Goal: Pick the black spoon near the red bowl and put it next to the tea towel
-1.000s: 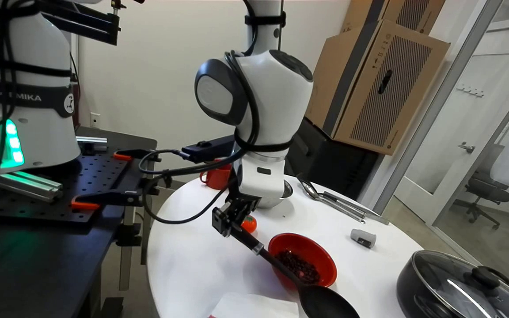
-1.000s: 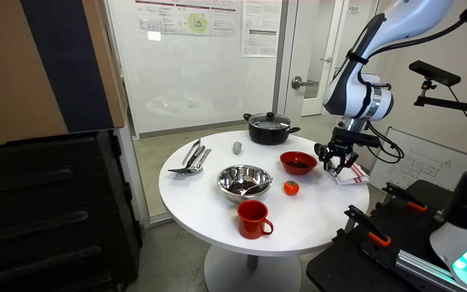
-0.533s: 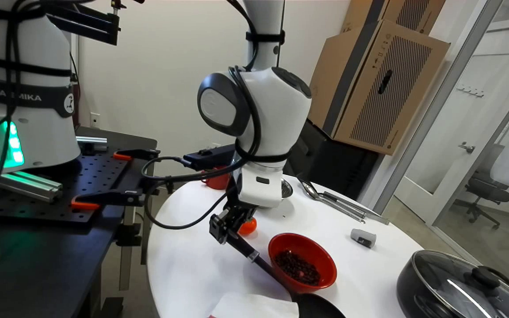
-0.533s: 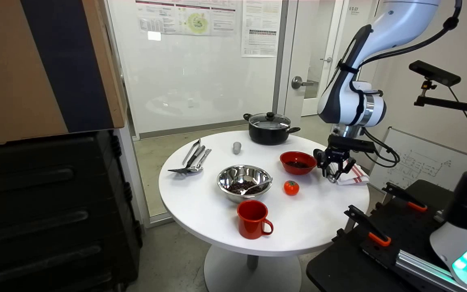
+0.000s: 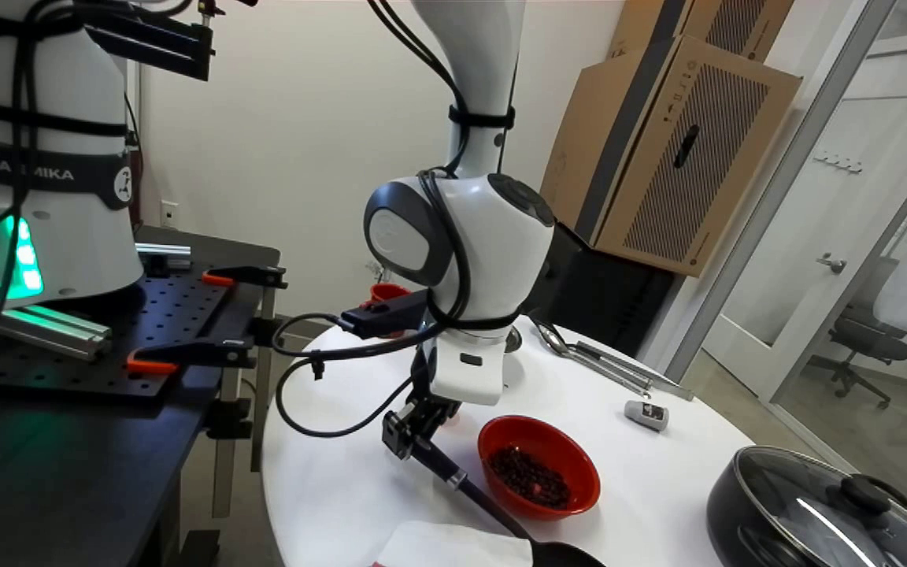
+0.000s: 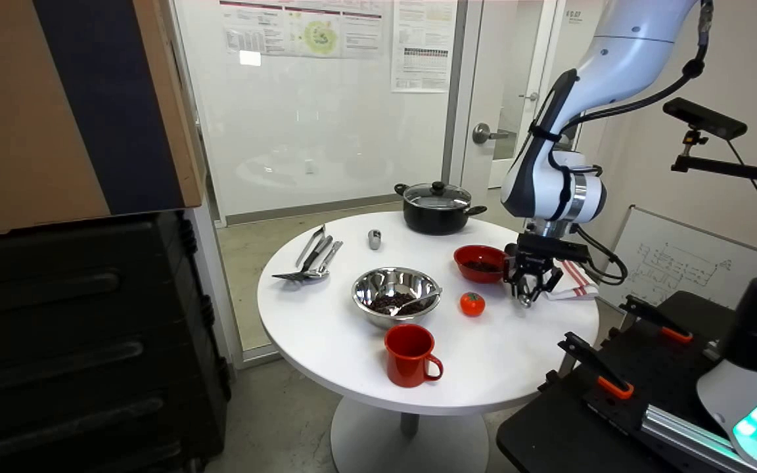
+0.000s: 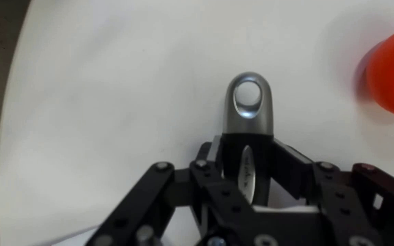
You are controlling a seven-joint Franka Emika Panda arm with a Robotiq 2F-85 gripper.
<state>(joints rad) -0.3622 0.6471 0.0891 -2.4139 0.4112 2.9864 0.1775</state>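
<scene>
My gripper (image 7: pixel 247 153) is shut on the black spoon (image 7: pixel 247 109) near the grey tip of its handle. In an exterior view the gripper (image 5: pixel 412 438) holds the spoon (image 5: pixel 486 502) low and tilted, its head cut by the bottom edge. The shaft runs between the red bowl (image 5: pixel 510 482) and the tea towel (image 5: pixel 453 546). I cannot tell whether the spoon touches the table. In an exterior view the gripper (image 6: pixel 528 292) is beside the red bowl (image 6: pixel 480 272), in front of the red-striped tea towel (image 6: pixel 574 281); the spoon is mostly hidden there.
A tomato (image 7: pixel 393 73) lies right of the handle in the wrist view. A steel bowl (image 6: pixel 397 315), a red mug (image 6: pixel 408 358), silver utensils (image 6: pixel 316 259), a small grey object (image 6: pixel 374 239) and a lidded black pot (image 6: pixel 436 213) stand on the white table (image 6: pixel 326 328).
The arm has come down and shifted slightly, bringing the spoon lower. The spoon's head is still in front of the red bowl, beside the towel. The small grey object has rolled a little.
</scene>
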